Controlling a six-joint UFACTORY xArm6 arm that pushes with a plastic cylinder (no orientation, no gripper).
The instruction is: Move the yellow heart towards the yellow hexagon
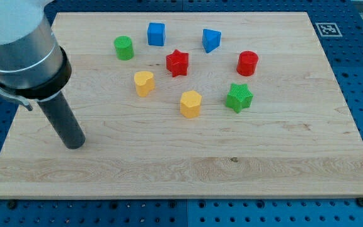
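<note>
The yellow heart (144, 82) lies left of the board's centre. The yellow hexagon (191, 103) lies a little to its right and lower, apart from it. My tip (75, 145) rests on the board at the view's left, well to the lower left of the yellow heart and touching no block.
A green cylinder (123, 47), a blue cube (156, 33), a red star (177, 62), a blue triangular block (211, 40), a red cylinder (247, 63) and a green star (239, 97) ring the upper middle. The wooden board (282, 157) lies on a blue pegboard.
</note>
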